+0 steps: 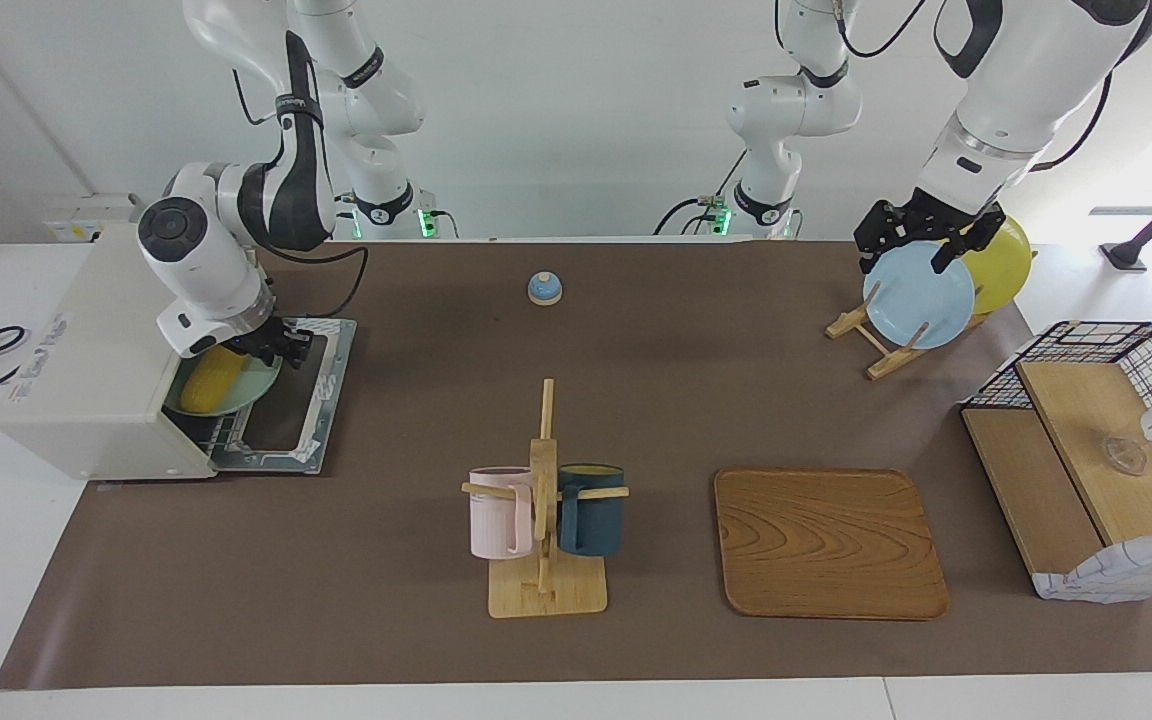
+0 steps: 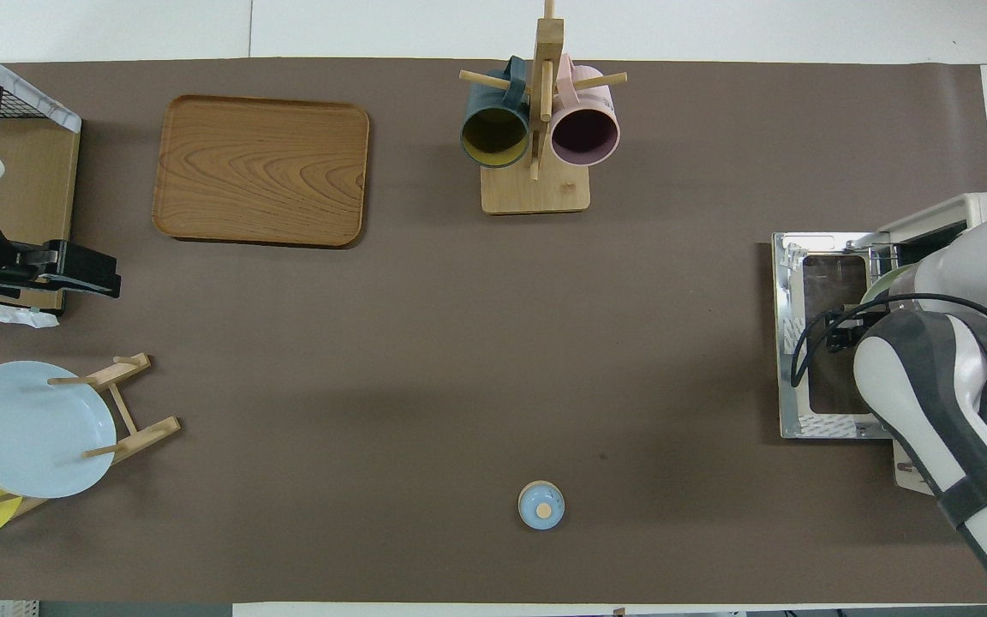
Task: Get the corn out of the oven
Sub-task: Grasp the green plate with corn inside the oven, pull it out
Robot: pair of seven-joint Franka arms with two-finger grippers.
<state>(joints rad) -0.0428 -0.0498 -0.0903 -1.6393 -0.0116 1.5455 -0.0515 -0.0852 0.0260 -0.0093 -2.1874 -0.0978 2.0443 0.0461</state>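
Reaching into the oven mouth, the right pincer is at the end of the corn that points toward the robots. Its fingers are half closed, but I cannot tell if they pinch the corn or only touch it. The corn lies on a pale green plate that sits on the oven rack, half out of the opening, above the lowered door. The oven stands at the right arm's end of the surface, its door lying flat on the brown mat. In the overhead view the right arm covers the corn and most of the plate.

The left pincer waits in the air off to the side of the blue plate on a wooden plate rack, with its fingers spread wide and nothing between them. A yellow plate stands in the same rack, just beside the blue one.

Near the middle of the edge away from the robots stands a mug stand with a pink mug and a dark blue mug. A wooden tray lies beside it, toward the left arm's end. A wire basket shelf is at that end, near the corner. A small blue bell sits near the edge next to the robots.
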